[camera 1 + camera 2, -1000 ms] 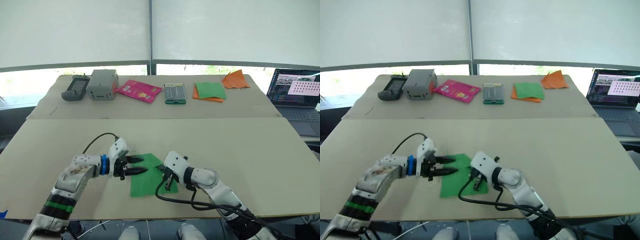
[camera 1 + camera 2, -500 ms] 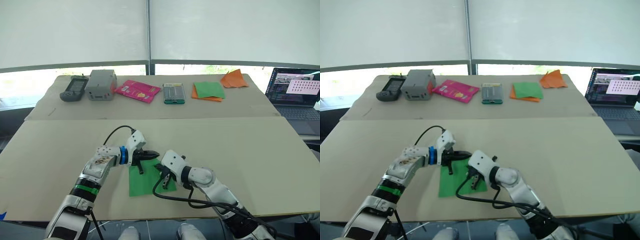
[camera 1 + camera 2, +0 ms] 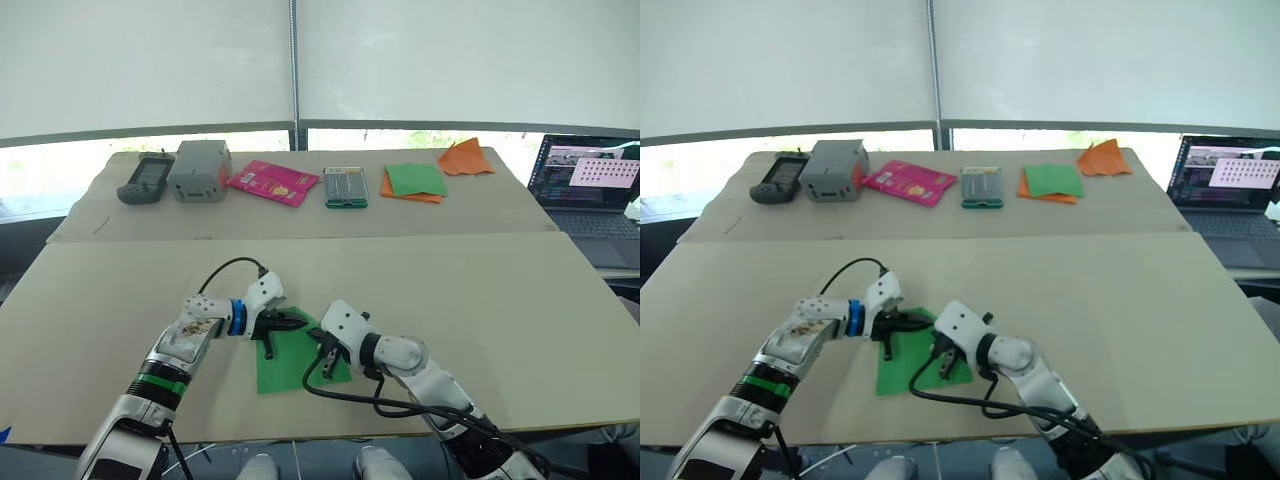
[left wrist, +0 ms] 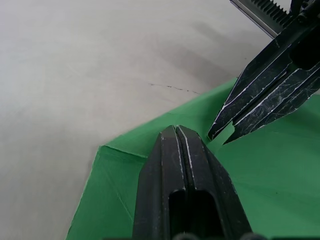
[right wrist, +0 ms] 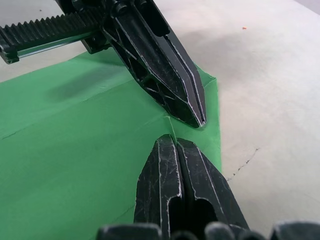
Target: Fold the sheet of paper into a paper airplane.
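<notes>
The sheet of paper (image 3: 285,365) is bright green and lies flat on the near table, with a folded-over strip along one edge (image 4: 107,170). My left gripper (image 3: 300,323) is shut, and its closed fingertips rest on the sheet's far part. My right gripper (image 3: 322,346) is also shut, with its tips down on the paper. The two grippers point at each other and almost touch (image 5: 195,117) over a short crease. No paper airplane shape shows.
On the far table stand a grey handheld device (image 3: 140,180), a grey box (image 3: 198,170), a pink packet (image 3: 273,182), a small case (image 3: 345,187), a green sheet on orange paper (image 3: 415,182) and crumpled orange paper (image 3: 465,158). A laptop (image 3: 590,185) sits at the right.
My left gripper was open at the sheet's left edge; it has swung over the sheet's far part, shut, and now meets the right gripper's tips. The right gripper has barely moved.
</notes>
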Action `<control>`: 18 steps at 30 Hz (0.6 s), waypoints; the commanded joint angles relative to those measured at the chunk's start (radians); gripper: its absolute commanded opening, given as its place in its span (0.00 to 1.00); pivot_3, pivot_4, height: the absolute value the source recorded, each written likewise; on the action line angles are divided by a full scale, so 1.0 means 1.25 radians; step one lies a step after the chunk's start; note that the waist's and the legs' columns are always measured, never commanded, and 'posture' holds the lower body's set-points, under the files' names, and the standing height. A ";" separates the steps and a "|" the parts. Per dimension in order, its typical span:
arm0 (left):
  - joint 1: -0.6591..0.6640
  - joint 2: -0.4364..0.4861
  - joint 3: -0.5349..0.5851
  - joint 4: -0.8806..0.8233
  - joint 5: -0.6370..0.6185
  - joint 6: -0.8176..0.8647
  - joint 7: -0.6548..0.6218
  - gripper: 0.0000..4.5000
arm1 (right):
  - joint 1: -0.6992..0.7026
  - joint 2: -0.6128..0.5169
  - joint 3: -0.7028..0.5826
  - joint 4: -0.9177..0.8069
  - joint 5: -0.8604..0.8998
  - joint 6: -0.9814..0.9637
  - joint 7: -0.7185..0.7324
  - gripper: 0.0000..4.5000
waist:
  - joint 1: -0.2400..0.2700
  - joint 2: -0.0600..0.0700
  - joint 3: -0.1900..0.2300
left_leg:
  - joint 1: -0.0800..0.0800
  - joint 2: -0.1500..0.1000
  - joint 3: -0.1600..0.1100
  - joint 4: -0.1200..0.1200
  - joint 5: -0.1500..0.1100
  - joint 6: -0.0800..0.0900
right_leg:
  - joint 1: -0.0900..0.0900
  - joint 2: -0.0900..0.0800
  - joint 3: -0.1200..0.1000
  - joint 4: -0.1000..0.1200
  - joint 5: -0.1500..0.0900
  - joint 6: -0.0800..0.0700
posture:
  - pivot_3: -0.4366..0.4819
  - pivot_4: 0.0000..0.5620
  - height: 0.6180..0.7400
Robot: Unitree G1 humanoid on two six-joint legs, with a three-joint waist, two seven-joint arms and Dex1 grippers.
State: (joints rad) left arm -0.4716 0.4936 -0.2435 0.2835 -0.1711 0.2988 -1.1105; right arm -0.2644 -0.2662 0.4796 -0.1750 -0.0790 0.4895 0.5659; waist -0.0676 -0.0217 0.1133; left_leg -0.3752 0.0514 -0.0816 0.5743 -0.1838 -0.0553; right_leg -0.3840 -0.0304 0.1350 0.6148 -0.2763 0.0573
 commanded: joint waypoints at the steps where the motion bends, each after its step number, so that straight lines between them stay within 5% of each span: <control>1: 0.006 -0.009 -0.006 -0.012 0.012 -0.017 0.008 0.01 | 0.011 -0.001 0.011 0.028 -0.015 0.028 -0.006 0.00 | 0.000 0.000 0.000 | 0.000 0.000 0.000 0.000 0.000 0.000 | 0.000 0.000 0.000 0.000 0.000 0.000 | 0.48 0.27 1.00; 11: 0.022 0.002 -0.041 0.020 0.066 -0.047 0.000 0.01 | 0.002 0.011 -0.005 0.002 -0.005 0.049 -0.014 0.00 | 0.000 0.000 -0.001 | 0.002 0.000 0.000 0.000 0.000 0.000 | 0.001 0.000 0.000 0.000 -0.001 -0.001 | 0.48 0.27 1.00; 17: 0.024 0.001 -0.046 0.033 0.076 -0.060 0.003 0.00 | -0.002 0.016 -0.068 -0.091 0.047 0.097 -0.004 0.43 | 0.003 0.000 -0.001 | 0.001 0.000 0.000 0.000 0.000 0.000 | 0.000 0.000 0.000 0.000 -0.001 0.000 | 0.48 0.27 1.00; 18: 0.024 0.001 -0.046 0.034 0.077 -0.061 0.003 0.00 | -0.004 0.015 -0.084 -0.111 0.058 0.107 -0.003 0.43 | 0.003 0.000 -0.001 | 0.001 0.000 0.000 0.000 0.000 0.000 | 0.000 0.000 0.000 0.000 0.000 0.000 | 0.48 0.27 1.00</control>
State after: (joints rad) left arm -0.4662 0.4827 -0.2712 0.2874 -0.1172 0.2134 -1.1071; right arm -0.2608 -0.2482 0.4215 -0.2358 -0.0361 0.6077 0.5601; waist -0.0642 -0.0213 0.1118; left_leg -0.3749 0.0513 -0.0817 0.5744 -0.1839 -0.0553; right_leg -0.3838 -0.0305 0.1352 0.6142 -0.2769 0.0576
